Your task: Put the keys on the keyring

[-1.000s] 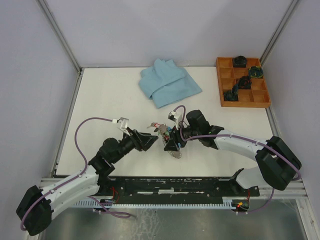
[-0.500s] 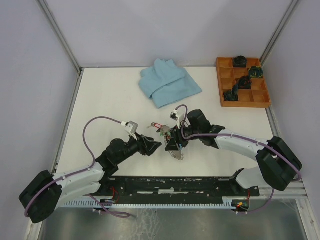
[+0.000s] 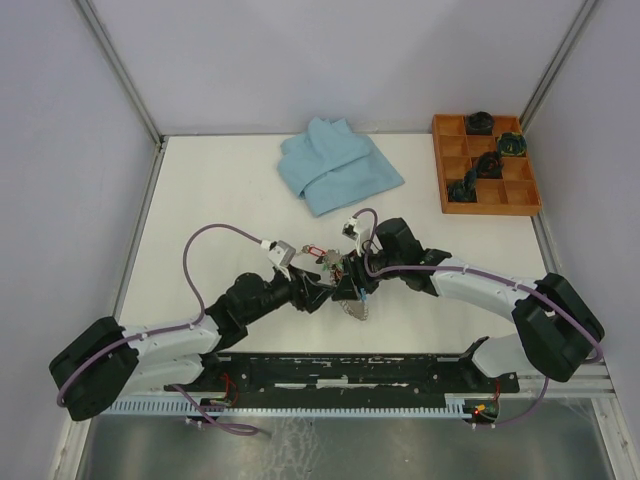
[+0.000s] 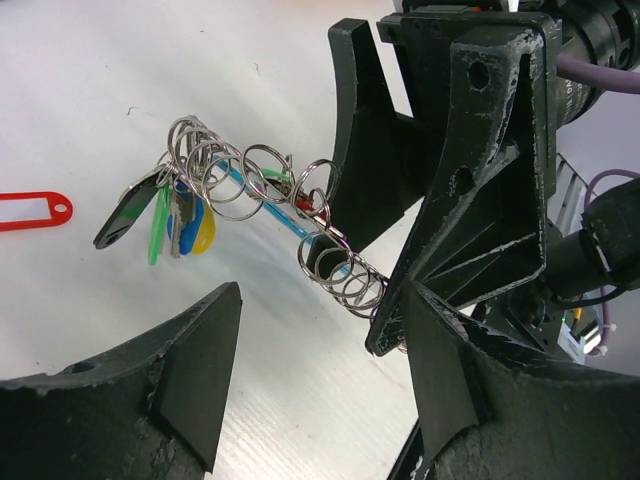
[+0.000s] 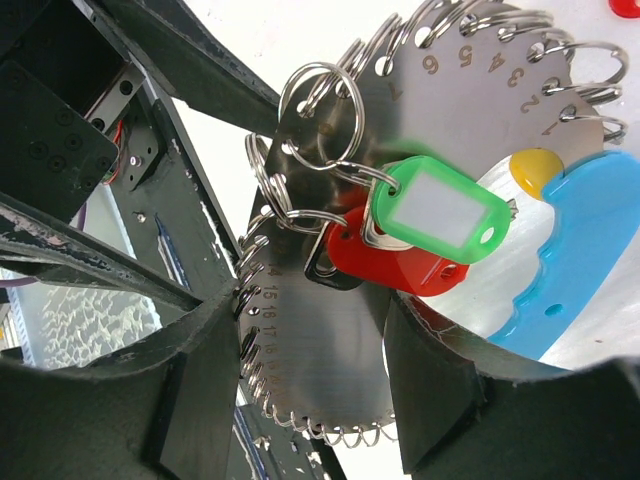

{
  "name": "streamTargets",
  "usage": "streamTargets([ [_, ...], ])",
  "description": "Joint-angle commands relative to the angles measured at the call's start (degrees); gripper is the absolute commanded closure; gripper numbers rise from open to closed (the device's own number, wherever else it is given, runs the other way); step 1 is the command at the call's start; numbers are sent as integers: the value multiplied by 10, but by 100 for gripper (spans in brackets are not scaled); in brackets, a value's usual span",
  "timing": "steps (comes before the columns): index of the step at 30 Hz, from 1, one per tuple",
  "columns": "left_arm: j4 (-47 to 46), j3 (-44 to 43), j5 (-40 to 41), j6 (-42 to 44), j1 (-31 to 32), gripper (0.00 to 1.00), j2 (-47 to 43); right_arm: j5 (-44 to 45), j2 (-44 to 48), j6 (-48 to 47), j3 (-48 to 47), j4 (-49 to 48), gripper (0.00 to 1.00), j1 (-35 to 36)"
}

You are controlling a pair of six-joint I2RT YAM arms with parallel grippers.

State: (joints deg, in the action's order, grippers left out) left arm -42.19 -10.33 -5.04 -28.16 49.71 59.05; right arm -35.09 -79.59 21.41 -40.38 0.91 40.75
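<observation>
Holding dark items (image 3: 481, 122), orange compartment tray (image 3: 518, 190)

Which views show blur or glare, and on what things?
Top external: even light, soft shadows. Left wrist: keyring sharp, left end effector's fingers blurred. Right wrist: glare on the keyring's metal, numbers legible, right end effector's fingers dark, blurred.

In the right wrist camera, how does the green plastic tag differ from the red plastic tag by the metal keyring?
The green plastic tag lies in front, fully visible; the red plastic tag sits behind it, largely covered. The green tag shows a white label window; the red tag shows none from here. Both hang on small silver split rings at the rim of the numbered silver keyring.
</observation>
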Motion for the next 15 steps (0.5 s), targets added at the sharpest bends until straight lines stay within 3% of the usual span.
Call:
streamTargets([
  [1, -25, -33, 38, 45, 9, 29, 25, -19, 22, 3, -34, -34, 88, -3],
  [15, 45, -33, 179, 25, 8, 36, -9, -33, 36, -6, -26, -34, 88, -5],
])
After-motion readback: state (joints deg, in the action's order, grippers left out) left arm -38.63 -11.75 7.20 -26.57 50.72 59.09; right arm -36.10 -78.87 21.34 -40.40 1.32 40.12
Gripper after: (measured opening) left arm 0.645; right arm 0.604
